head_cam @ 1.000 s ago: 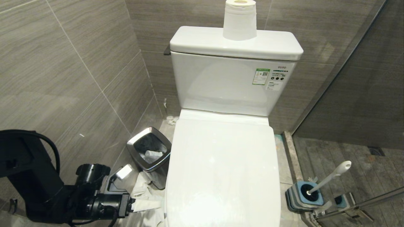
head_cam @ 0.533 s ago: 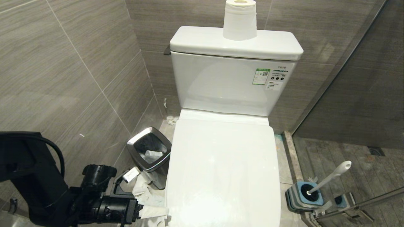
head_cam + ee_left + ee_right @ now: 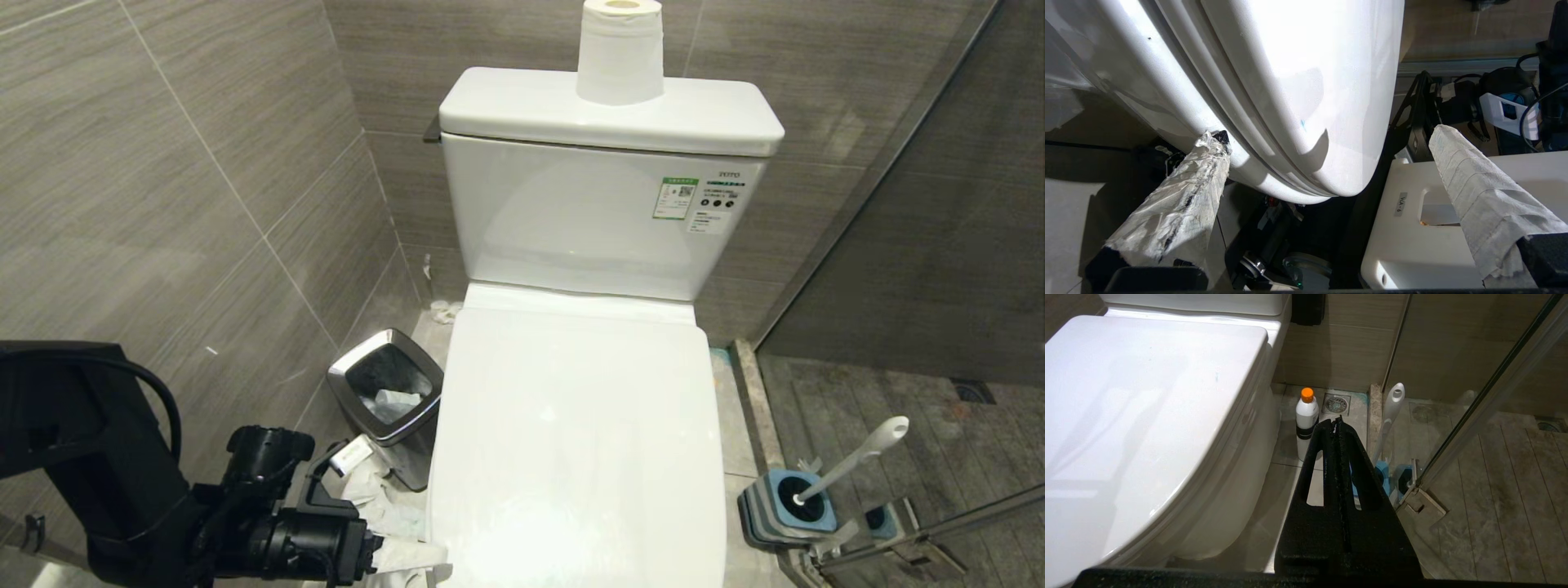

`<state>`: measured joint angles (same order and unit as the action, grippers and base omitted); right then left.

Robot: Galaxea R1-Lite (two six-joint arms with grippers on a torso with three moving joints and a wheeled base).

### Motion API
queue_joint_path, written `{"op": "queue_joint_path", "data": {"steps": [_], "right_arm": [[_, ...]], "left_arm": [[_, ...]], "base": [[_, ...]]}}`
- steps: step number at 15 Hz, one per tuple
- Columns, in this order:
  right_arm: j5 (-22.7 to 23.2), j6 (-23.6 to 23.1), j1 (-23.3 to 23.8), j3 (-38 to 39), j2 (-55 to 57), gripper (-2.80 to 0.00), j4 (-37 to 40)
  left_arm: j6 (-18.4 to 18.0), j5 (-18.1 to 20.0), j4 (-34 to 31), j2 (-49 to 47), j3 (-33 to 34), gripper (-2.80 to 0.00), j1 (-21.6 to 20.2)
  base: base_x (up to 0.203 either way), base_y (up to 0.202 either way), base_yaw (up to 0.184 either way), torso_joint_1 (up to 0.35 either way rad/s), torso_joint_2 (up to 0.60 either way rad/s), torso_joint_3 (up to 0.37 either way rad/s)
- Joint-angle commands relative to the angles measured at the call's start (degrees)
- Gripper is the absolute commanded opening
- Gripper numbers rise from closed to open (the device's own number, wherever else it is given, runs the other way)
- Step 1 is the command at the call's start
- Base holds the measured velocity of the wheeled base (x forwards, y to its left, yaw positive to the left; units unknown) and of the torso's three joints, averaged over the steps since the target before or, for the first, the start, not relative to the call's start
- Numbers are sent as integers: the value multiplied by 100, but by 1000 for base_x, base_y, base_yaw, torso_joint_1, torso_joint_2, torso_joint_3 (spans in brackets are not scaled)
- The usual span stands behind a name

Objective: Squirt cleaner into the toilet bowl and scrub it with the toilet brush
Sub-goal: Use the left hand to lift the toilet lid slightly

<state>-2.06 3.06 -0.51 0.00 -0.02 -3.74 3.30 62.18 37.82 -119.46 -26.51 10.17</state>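
The toilet's white lid [image 3: 571, 441] lies closed, so the inside of the toilet bowl [image 3: 1229, 490] is hidden; only its outer wall shows. My left gripper [image 3: 396, 510] is low at the toilet's front left corner, open, its fingers wrapped in white paper. In the left wrist view the left gripper [image 3: 1327, 134] stands wide around the front rim, one finger [image 3: 1180, 204] against the bowl's rim. The cleaner [image 3: 1306, 420] stands on the floor right of the toilet. The toilet brush [image 3: 857, 457] leans in its blue-grey holder [image 3: 788, 502]. My right gripper [image 3: 1336, 420] hangs shut and holds nothing, short of the cleaner.
A steel-rimmed trash bin [image 3: 388, 392] stands left of the toilet, against the tiled wall. A paper roll [image 3: 620, 53] sits on the tank. A glass shower door [image 3: 1474, 416] and its hinge [image 3: 1423, 506] stand just right of the brush holder. A floor drain [image 3: 1336, 404] lies behind the cleaner.
My left gripper has moved right, toward the toilet's front corner, and its lower finger now reaches the lid's edge. Its fingers stay wide apart. Nothing else has moved.
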Motion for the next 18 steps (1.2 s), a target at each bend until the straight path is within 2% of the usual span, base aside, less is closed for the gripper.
{"op": "queue_joint_path", "data": {"steps": [1,6,18], "right_arm": [[4,2,-2,141,2,-280,-4],[-5,2,-2,141,2,-280,-9],[-5,2,-2,141,2,-280,-4]], "left_arm": [[-45,-183,16,-16,-3,0,78],[-120,-590,7,1,-38,0,230],[-188,-582,-11,198,151,0,552]], "base": [[0,0,0,0,0,0],[0,0,0,0,0,0],[0,0,0,0,0,0]]}}
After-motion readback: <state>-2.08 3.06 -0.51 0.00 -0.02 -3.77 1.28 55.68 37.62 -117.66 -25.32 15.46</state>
